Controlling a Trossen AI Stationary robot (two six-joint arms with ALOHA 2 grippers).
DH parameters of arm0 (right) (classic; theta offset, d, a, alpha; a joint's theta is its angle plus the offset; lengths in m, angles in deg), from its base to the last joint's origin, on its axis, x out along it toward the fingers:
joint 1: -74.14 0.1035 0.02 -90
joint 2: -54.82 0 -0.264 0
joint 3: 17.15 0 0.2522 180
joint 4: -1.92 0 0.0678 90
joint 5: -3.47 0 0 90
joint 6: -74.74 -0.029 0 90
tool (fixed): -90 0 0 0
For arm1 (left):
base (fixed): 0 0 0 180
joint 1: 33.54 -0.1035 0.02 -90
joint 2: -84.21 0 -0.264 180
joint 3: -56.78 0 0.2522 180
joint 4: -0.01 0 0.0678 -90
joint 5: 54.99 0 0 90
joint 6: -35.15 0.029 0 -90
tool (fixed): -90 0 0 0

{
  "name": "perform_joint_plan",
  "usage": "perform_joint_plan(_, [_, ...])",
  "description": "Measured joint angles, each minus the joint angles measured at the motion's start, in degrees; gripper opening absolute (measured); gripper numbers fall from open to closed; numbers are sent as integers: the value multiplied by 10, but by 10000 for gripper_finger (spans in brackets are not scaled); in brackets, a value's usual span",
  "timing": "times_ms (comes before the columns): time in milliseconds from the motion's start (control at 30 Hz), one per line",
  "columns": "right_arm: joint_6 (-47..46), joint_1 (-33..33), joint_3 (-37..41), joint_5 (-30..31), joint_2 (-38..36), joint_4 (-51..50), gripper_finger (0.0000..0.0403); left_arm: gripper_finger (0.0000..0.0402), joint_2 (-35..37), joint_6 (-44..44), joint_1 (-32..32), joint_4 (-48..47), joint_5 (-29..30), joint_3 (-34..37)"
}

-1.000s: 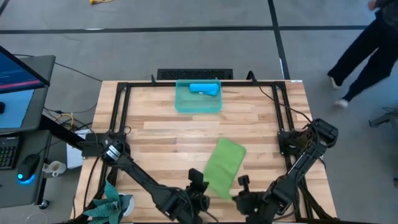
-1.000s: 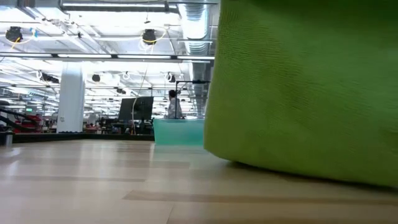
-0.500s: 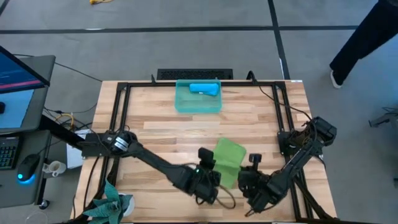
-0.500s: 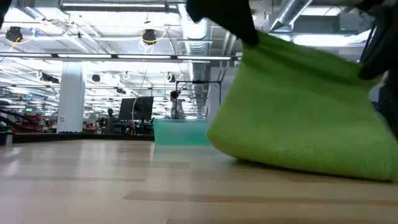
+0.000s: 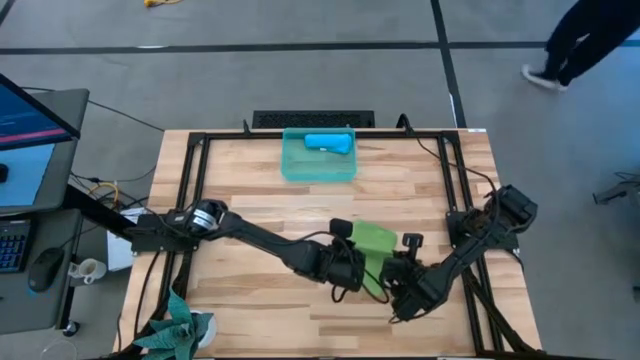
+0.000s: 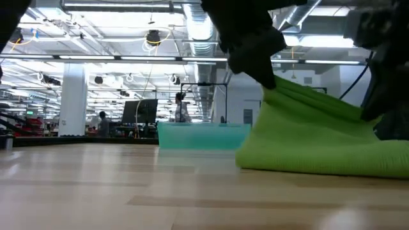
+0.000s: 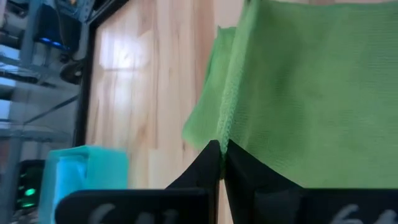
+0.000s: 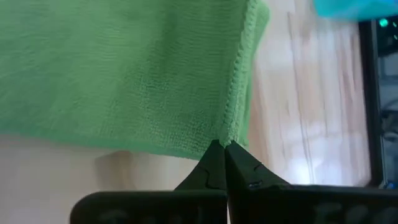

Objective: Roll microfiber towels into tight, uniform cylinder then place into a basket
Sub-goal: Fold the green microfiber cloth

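From above, the wooden table (image 5: 250, 215) carries the basket (image 5: 318, 165) near its far edge, with the sky-blue towel (image 5: 328, 142) rolled up and lying inside it. The lime green towel (image 5: 372, 250) lies near the middle of the table's near half, folded over on itself, and both arms reach in to it: the left gripper (image 5: 352, 268) at its left side, the right gripper (image 5: 398, 280) at its right side, each pinching an edge of the cloth. A person's legs (image 5: 580, 40) show on the floor beyond the table's far right corner. From table height, the green towel (image 6: 319, 144) is lifted along its upper edge by the two dark grippers while its lower part rests on the wood; the basket (image 6: 201, 135) stands well behind it. In the left wrist view, the left gripper (image 7: 219, 149) has its fingers pressed together on the towel's stitched hem (image 7: 227, 112), with the basket (image 7: 84, 168) off to one side. In the right wrist view, the right gripper (image 8: 222, 149) is likewise clamped tight on a corner of the green towel (image 8: 124, 68).
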State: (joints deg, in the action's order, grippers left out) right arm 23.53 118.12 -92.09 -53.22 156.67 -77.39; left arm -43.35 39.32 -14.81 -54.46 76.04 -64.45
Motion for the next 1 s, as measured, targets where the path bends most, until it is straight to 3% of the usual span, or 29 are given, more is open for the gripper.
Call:
perform_joint_plan(367, [-13, -37, 28, 6, 0, 7, 5, 2, 0, -3, -24, 12, -16, 9])
perform_joint_plan(533, [-5, -39, 29, -1, 0, 15, 5, 2, 0, -6, -34, 9, -81, 9])
perform_joint_plan(700, [-8, -40, 29, 0, 1, 15, 5, 5, 0, -8, -35, 9, -82, 9])
perform_joint_plan(1000, [-9, -55, 34, -2, 1, 22, 5, 72, 0, -17, -35, -21, -87, 9])
